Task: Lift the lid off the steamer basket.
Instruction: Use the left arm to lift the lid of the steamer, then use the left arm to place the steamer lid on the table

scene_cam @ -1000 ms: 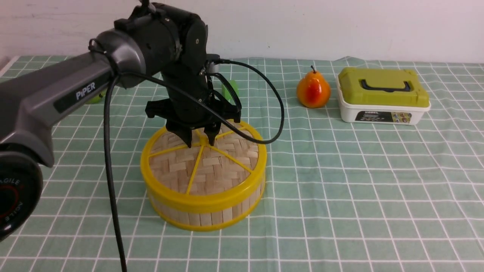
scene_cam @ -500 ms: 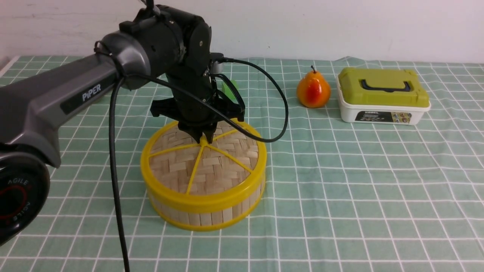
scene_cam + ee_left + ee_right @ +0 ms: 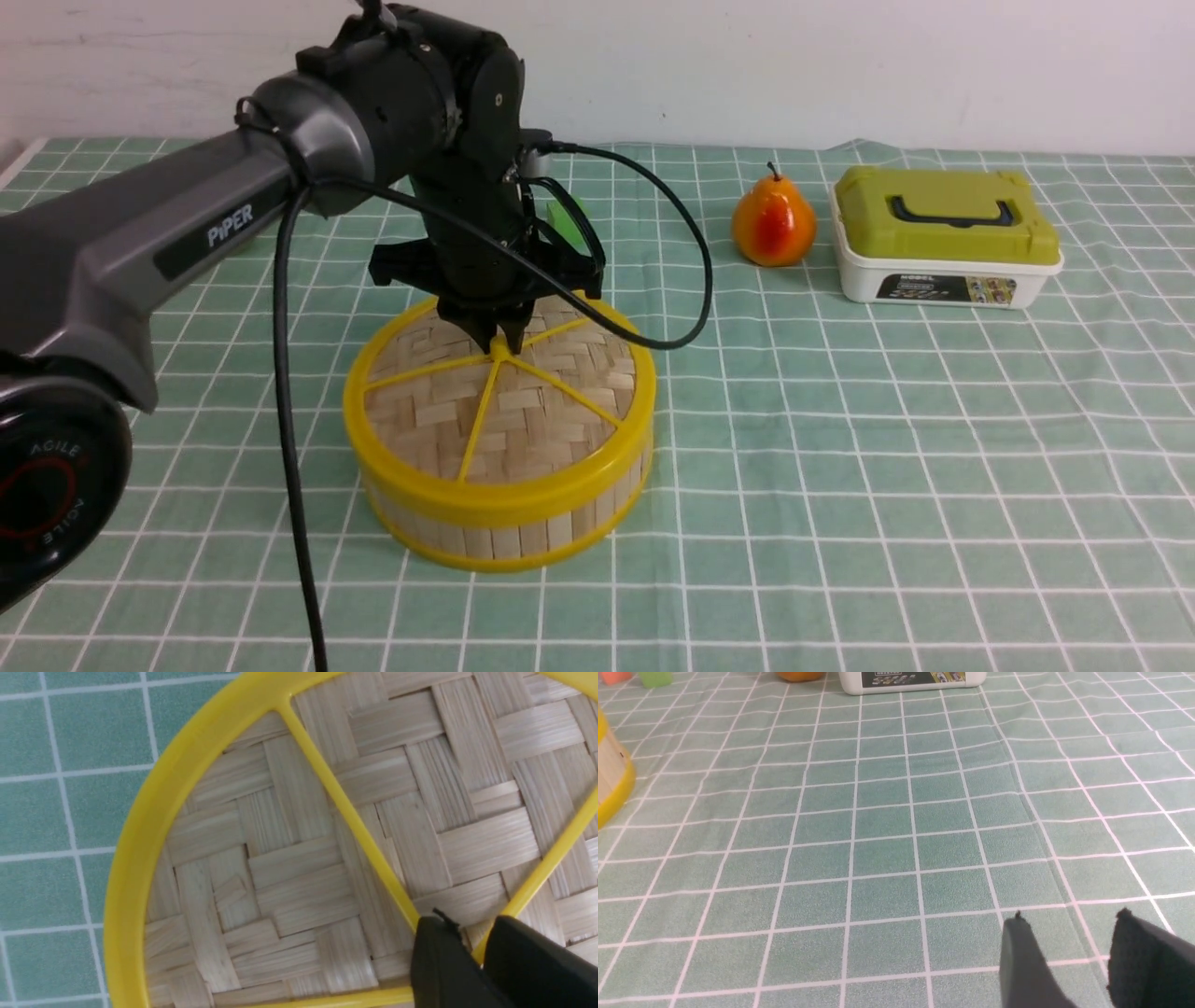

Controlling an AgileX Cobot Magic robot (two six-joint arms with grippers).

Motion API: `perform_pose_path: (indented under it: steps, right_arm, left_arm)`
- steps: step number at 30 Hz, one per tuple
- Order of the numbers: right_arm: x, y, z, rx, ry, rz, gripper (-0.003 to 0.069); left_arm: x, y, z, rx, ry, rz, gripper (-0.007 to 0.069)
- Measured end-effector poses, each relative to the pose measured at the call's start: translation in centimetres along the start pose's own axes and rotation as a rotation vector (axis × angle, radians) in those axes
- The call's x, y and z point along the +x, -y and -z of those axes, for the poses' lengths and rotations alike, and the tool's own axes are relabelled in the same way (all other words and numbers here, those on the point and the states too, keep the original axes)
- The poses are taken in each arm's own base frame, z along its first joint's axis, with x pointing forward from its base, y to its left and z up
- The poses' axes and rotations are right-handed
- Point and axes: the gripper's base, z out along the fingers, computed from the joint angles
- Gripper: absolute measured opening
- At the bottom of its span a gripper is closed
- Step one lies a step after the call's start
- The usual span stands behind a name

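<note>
The lid (image 3: 523, 411), woven tan bamboo with a yellow rim and spokes, sits on the steamer basket (image 3: 504, 537) in the middle left of the table. My left gripper (image 3: 501, 343) points straight down and is shut on the lid's centre knob, where the spokes meet. The left wrist view shows the lid (image 3: 299, 858) close up, with my left gripper (image 3: 472, 933) pinching the hub between its black fingertips. My right gripper (image 3: 1069, 917) is open and empty, low over the bare cloth. The basket's edge (image 3: 609, 779) shows at the side of the right wrist view.
An orange-red pear (image 3: 773, 227) and a white box with an olive-green lid (image 3: 943, 238) stand at the back right. A small green block (image 3: 567, 219) is behind my left arm. The green checked cloth (image 3: 887, 467) covers the table.
My left gripper's fingers, open around the hub a second ago, have shut on the centre knob. The lid and basket have shifted very slightly to the left.
</note>
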Motion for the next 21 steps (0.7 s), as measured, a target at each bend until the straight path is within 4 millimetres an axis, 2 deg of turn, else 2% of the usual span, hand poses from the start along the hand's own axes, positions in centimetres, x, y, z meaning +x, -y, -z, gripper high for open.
perform_pose_path:
  steps: [8,16,21]
  right_arm:
    - [0.0,0.0,0.0,0.0,0.0,0.0,0.0241]
    - [0.0,0.0,0.0,0.0,0.0,0.0,0.0241]
    - [0.0,0.0,0.0,0.0,0.0,0.0,0.0241]
  left_arm:
    - [-1.3,-0.2,2.6,-0.028,0.062,-0.005,0.0108]
    - [-1.6,-0.3,4.0,-0.022,0.095,-0.03,0.0108]
    - [-1.8,-1.7,6.9,-0.015,0.149,-0.054,0.0108]
